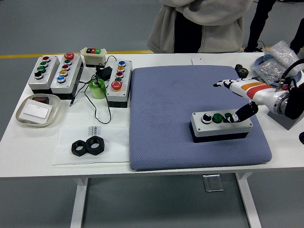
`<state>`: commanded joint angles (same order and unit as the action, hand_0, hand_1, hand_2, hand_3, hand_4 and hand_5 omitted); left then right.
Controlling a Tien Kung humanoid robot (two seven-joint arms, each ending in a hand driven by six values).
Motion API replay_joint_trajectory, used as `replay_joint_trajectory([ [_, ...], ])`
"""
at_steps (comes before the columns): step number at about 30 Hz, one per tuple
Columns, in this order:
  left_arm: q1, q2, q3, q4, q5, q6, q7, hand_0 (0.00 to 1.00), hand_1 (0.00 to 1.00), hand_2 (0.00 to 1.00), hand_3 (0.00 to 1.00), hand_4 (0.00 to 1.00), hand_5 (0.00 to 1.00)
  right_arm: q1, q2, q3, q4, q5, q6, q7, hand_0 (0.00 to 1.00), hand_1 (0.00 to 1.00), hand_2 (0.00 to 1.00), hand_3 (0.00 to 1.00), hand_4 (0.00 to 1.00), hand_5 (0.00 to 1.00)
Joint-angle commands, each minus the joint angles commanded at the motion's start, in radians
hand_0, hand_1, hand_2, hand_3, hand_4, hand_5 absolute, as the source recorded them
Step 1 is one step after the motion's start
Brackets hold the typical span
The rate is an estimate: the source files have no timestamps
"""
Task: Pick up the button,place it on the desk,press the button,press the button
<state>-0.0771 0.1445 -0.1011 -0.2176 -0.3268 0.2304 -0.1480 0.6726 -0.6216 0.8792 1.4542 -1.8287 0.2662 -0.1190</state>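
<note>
A grey button box point(221, 128) with a black base lies on the blue mat point(180, 95), at its right front. It carries a white-ringed black button point(206, 118) and two green buttons point(218, 117). My right hand point(231, 100), white with orange stripes, hovers above the box's right end with its fingers point(222, 83) spread and pointing left. Its dark thumb point(243, 112) reaches down to the rightmost button; I cannot tell whether it presses it. The hand holds nothing.
Several button boxes point(66, 71) stand at the back left, with a green tape roll point(97, 88) and cables. A shallow tray point(37, 110) and two black nuts point(88, 146) lie at the front left. A plastic bag point(280, 59) and parts are at the back right. A person point(199, 23) stands behind the table.
</note>
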Motion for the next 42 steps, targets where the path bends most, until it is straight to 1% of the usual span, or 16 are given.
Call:
replay_joint_trajectory([
  [2,0.000,0.000,-0.001,0.000,0.002,0.000,0.001,0.702,0.832,0.893,0.826,0.641,0.998,-0.012,-0.011,0.027,0.017,-0.005,0.000,-0.007,0.985,0.907,0.998,0.998,0.998,0.201],
  [3,0.000,0.000,-0.001,0.000,0.002,0.000,0.001,0.702,0.832,0.893,0.826,0.641,0.998,-0.021,-0.019,0.039,0.027,-0.017,-0.005,-0.008,0.884,0.780,0.879,0.935,0.998,0.234],
  [5,0.000,0.000,-0.001,0.000,0.002,0.000,0.001,0.702,0.832,0.893,0.826,0.641,0.998,-0.037,-0.034,0.062,0.044,-0.035,-0.017,-0.011,0.884,0.780,0.879,0.935,0.998,0.234],
  [8,0.001,-0.001,-0.002,0.000,0.003,0.000,0.001,0.702,0.832,0.893,0.826,0.641,0.998,-0.079,-0.065,0.106,0.078,-0.034,-0.070,-0.029,0.884,0.780,0.879,0.935,0.998,0.234],
  [9,0.002,-0.001,-0.002,0.000,0.003,0.000,0.001,0.702,0.832,0.893,0.826,0.641,0.998,-0.086,-0.069,0.113,0.083,-0.029,-0.076,-0.034,0.587,0.495,0.531,0.867,0.872,0.358],
  [14,0.002,-0.002,-0.009,0.001,0.011,0.001,0.005,0.702,0.832,0.893,0.826,0.641,0.998,-0.126,-0.096,0.148,0.110,0.019,-0.106,-0.062,0.587,0.495,0.531,0.867,0.872,0.358],
  [15,0.002,-0.002,-0.010,0.001,0.013,0.001,0.005,0.701,0.832,0.892,0.826,0.641,0.998,-0.131,-0.099,0.151,0.113,0.027,-0.107,-0.064,0.390,0.287,0.347,0.783,0.838,0.564],
  [16,0.003,-0.002,-0.010,0.001,0.013,0.001,0.005,0.701,0.832,0.892,0.826,0.641,0.998,-0.135,-0.102,0.152,0.116,0.031,-0.107,-0.064,0.390,0.287,0.347,0.783,0.838,0.564],
  [20,0.003,-0.003,-0.013,0.002,0.017,0.002,0.007,0.701,0.832,0.892,0.826,0.641,0.998,-0.151,-0.110,0.144,0.121,0.043,-0.077,-0.068,0.390,0.287,0.347,0.783,0.838,0.564],
  [21,0.004,-0.004,-0.013,0.002,0.018,0.002,0.007,0.707,0.832,0.892,0.827,0.641,0.998,-0.156,-0.111,0.139,0.122,0.045,-0.061,-0.072,0.334,0.234,0.303,0.758,0.820,0.616],
  [26,0.007,-0.005,-0.015,0.002,0.022,0.003,0.008,0.707,0.832,0.892,0.827,0.641,0.998,-0.167,-0.108,0.119,0.122,0.050,-0.014,-0.088,0.334,0.234,0.303,0.758,0.820,0.616],
  [27,0.008,-0.005,-0.017,0.002,0.024,0.003,0.009,0.711,0.832,0.892,0.826,0.641,0.998,-0.168,-0.107,0.114,0.122,0.050,-0.007,-0.090,0.298,0.193,0.274,0.745,0.809,0.654],
  [32,0.012,-0.005,-0.021,0.001,0.032,0.003,0.011,0.711,0.832,0.892,0.826,0.641,0.998,-0.178,-0.105,0.095,0.129,0.053,0.003,-0.093,0.298,0.193,0.274,0.745,0.809,0.654],
  [33,0.012,-0.005,-0.021,0.001,0.033,0.003,0.011,0.712,0.832,0.892,0.826,0.640,0.998,-0.179,-0.105,0.094,0.130,0.053,0.003,-0.093,0.281,0.179,0.260,0.734,0.800,0.679],
  [35,0.014,-0.004,-0.022,0.001,0.034,0.003,0.011,0.712,0.832,0.892,0.826,0.640,0.998,-0.183,-0.105,0.084,0.135,0.056,0.006,-0.094,0.281,0.179,0.260,0.734,0.800,0.679],
  [42,0.016,-0.003,-0.022,0.001,0.037,0.003,0.010,0.712,0.832,0.892,0.827,0.641,0.998,-0.194,-0.100,0.063,0.130,0.060,0.024,-0.103,0.276,0.173,0.257,0.734,0.797,0.688],
])
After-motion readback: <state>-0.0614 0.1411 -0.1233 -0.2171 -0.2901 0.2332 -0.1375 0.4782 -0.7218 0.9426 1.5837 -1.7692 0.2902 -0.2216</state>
